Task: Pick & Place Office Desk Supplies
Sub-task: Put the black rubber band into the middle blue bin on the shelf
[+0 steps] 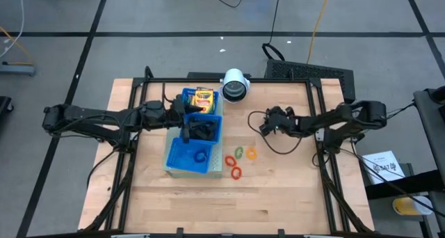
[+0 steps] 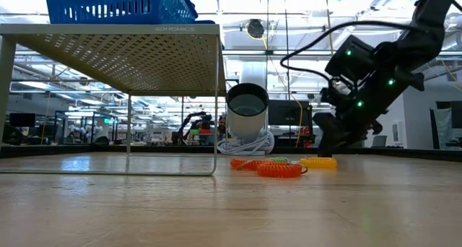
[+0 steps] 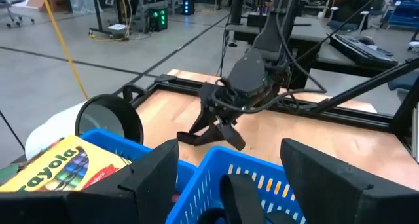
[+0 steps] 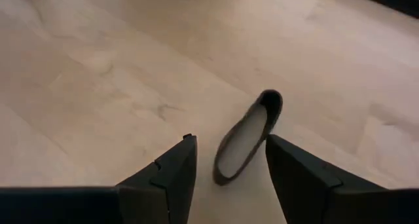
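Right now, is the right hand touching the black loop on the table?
Cannot tell. The right wrist view shows the black loop between the right hand's open fingers, but no view shows contact or gap plainly.

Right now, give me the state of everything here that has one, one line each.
Left gripper: open, over the blue tray.
Right gripper: open, low over the table, its fingers either side of a black loop, not closed on it.
Crayon box: lying in the tray's end compartment.
Rings: loose on the table beside the tray.
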Controlling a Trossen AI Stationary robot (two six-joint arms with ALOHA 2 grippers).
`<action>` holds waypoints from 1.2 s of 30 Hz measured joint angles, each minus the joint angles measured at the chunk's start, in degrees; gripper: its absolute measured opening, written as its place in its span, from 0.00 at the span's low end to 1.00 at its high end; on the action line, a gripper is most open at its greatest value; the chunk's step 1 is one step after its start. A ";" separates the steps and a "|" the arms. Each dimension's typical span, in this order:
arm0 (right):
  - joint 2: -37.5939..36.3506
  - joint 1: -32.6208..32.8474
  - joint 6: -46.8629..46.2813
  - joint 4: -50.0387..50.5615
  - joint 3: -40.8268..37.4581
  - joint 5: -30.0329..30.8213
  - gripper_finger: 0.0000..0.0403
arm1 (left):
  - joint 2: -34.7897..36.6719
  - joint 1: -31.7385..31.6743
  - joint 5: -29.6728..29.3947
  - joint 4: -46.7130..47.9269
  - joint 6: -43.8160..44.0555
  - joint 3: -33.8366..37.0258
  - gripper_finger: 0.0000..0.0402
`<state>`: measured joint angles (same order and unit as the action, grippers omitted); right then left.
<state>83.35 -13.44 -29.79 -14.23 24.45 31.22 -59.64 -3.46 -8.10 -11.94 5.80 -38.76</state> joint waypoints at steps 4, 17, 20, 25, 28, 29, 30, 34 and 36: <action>2.85 -1.42 0.18 -3.66 0.00 -3.00 0.41 | 0.00 0.00 -0.02 -0.24 -0.09 0.00 0.67; 4.18 -3.14 5.64 -5.08 0.09 -6.13 0.03 | 0.00 0.00 -0.02 -0.13 -0.07 0.00 0.67; 4.03 -2.67 7.11 -5.83 0.00 -5.86 0.03 | 0.00 0.00 -0.02 -0.11 0.19 0.00 0.67; 4.02 -0.50 12.33 -12.52 -0.07 -7.32 0.01 | 0.00 0.00 -0.01 -0.11 0.54 0.00 0.67; 4.03 0.97 15.87 -16.14 -0.07 -8.59 0.02 | 0.00 0.00 0.00 -0.09 0.50 0.00 0.67; 4.03 1.46 16.86 -17.56 -0.07 -9.17 0.02 | 0.00 0.00 0.00 -0.11 0.50 0.00 0.67; 4.01 1.91 17.85 -18.97 -0.07 -9.91 0.02 | 0.00 0.00 0.00 -0.11 0.48 0.00 0.67; 4.01 3.13 21.45 -23.13 -0.07 -13.19 0.01 | 0.00 0.00 -0.01 -0.09 -0.38 0.00 0.67; 4.01 3.63 22.61 -25.27 -0.07 -15.24 0.01 | 0.00 0.00 0.00 -0.09 -0.64 0.00 0.67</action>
<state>87.35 -9.81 -7.18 -39.50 24.38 15.98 -59.64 -3.46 -8.10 -12.03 5.17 -38.76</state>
